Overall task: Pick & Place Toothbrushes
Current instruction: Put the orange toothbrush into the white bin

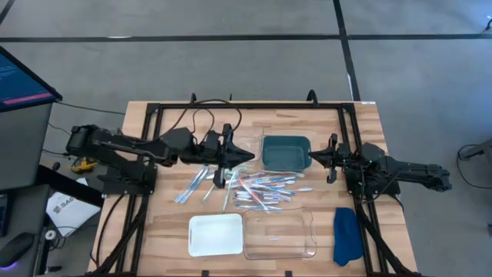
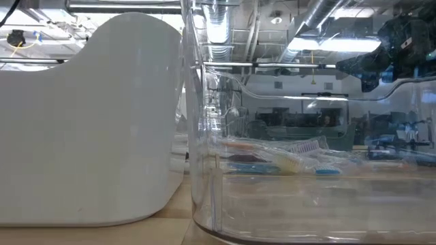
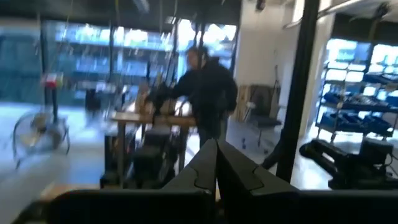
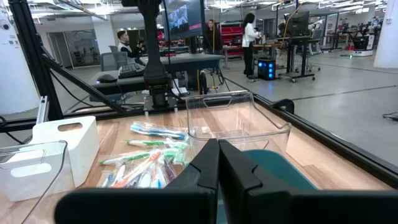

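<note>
Nothing is picked up yet. The toothbrushes [image 1: 257, 189] lie in a pile mid-surface, beyond the white tray [image 1: 216, 234]. Left pincer [image 1: 228, 158] and right pincer [image 1: 311, 157] are pressed together, empty. Next, one must spread and come down on a brush.

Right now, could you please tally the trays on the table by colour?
clear trays: 2
white tray: 1
teal tray: 1
Total: 4

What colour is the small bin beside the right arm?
Teal; the bin shows best in the high view.
</note>
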{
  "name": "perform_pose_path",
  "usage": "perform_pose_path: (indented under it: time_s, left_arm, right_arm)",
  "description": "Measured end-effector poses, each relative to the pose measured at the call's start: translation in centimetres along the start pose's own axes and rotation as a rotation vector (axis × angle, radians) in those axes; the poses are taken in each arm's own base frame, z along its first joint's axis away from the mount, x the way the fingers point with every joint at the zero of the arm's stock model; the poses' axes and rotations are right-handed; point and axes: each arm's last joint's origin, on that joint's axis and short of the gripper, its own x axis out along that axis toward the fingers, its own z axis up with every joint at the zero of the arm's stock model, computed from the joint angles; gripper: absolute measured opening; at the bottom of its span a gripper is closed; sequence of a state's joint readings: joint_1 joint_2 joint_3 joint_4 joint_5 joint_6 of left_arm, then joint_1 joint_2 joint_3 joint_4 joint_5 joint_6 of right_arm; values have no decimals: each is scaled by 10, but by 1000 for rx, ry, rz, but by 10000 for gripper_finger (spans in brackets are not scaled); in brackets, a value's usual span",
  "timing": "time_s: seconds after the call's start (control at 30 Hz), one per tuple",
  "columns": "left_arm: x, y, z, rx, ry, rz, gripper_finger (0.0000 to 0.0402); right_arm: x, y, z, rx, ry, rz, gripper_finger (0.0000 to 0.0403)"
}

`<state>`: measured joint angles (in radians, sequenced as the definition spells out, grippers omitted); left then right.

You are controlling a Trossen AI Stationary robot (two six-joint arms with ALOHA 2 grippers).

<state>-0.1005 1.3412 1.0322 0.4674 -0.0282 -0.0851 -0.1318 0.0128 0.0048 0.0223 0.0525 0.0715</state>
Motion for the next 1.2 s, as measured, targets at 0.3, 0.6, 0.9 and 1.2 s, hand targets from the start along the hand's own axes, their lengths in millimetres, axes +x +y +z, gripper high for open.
perform_pose_path:
  time_s: [0.3,0.6,0.9,1.2]
  left_arm:
    - [-7,1,-10,-15,274,28,3]
    - [-19,-2,-59,89,497,3,3]
    - [-32,0,-65,19,506,27,3]
    - [-29,-2,-33,6,228,3,3]
  right_arm:
    - [0,0,0,0,0,0,0]
    - [0,0,0,0,0,0,0]
    - [0,0,0,0,0,0,0]
    - [0,0,0,0,0,0,0]
